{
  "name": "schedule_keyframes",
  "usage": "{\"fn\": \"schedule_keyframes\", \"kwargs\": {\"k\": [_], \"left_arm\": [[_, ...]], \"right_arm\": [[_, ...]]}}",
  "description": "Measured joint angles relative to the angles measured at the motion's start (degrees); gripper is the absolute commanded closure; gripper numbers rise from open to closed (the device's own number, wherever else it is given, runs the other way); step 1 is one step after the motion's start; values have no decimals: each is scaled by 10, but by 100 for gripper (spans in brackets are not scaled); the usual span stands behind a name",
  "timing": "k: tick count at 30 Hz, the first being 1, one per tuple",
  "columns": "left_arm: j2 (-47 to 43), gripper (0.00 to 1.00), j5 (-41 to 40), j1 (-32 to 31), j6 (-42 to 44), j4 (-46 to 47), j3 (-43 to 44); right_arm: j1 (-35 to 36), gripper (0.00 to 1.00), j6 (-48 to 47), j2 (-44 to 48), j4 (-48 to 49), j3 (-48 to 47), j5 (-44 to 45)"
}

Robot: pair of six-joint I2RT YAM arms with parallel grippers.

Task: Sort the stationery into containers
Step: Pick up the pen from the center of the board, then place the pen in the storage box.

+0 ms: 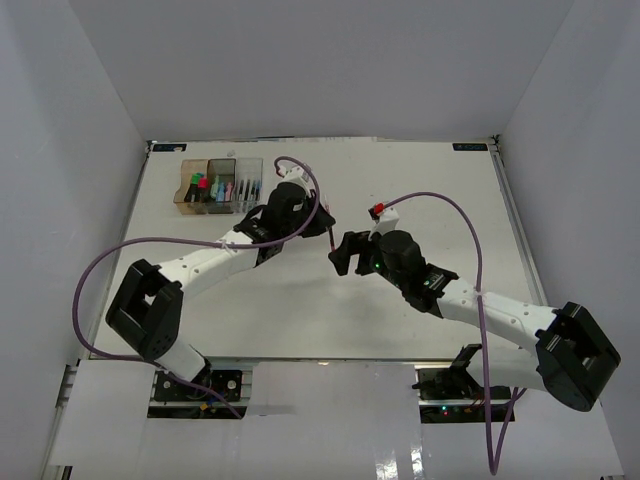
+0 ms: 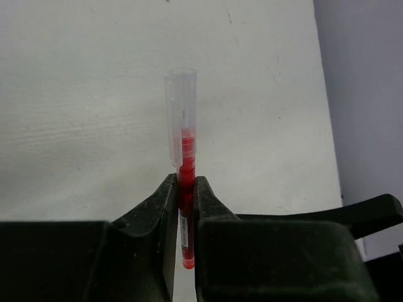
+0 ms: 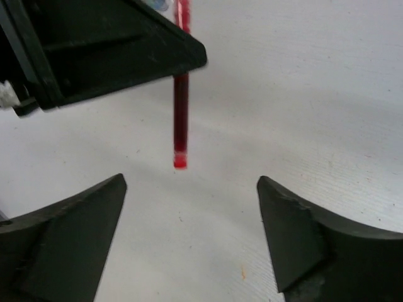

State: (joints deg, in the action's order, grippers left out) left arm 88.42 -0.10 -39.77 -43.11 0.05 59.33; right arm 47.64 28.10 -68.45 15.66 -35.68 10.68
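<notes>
Though slim, clear-capped red pen (image 2: 186, 157)

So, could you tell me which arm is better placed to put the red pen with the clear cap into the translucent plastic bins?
Left. The left gripper is shut on the red pen, and the bins sit on its side. The right gripper is open and empty.

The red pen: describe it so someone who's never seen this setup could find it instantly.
Near the middle of the white table, the two arms nearly meet; the left gripper is shut on a thin red pen with a clear cap. Unlike the stationery in the bins at the far left corner, it is held off the table.
</notes>
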Motion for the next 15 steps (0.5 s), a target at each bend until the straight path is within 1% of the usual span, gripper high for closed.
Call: {"fn": "schedule_keyframes", "kwargs": {"k": [1, 3, 5, 6, 7, 10, 15], "left_arm": [[4, 91, -8, 7, 19, -10, 12], [16, 89, -21, 30, 62, -35, 40], [34, 87, -30, 69, 108, -64, 77], [47, 85, -36, 94, 137, -81, 100], [61, 85, -43, 118, 163, -96, 123], [125, 83, -67, 188, 250, -140, 214], [234, 80, -89, 262, 350, -204, 339]], "right_arm": [[-1, 2, -3, 0, -4, 0, 5], [-4, 6, -17, 1, -19, 0, 16], [-9, 7, -30, 5, -40, 0, 28], [-12, 8, -37, 9, -52, 0, 35], [-14, 8, -45, 14, -62, 0, 42], [-18, 8, -66, 39, -79, 10, 60], [-18, 9, -87, 74, -97, 49, 70]]}}
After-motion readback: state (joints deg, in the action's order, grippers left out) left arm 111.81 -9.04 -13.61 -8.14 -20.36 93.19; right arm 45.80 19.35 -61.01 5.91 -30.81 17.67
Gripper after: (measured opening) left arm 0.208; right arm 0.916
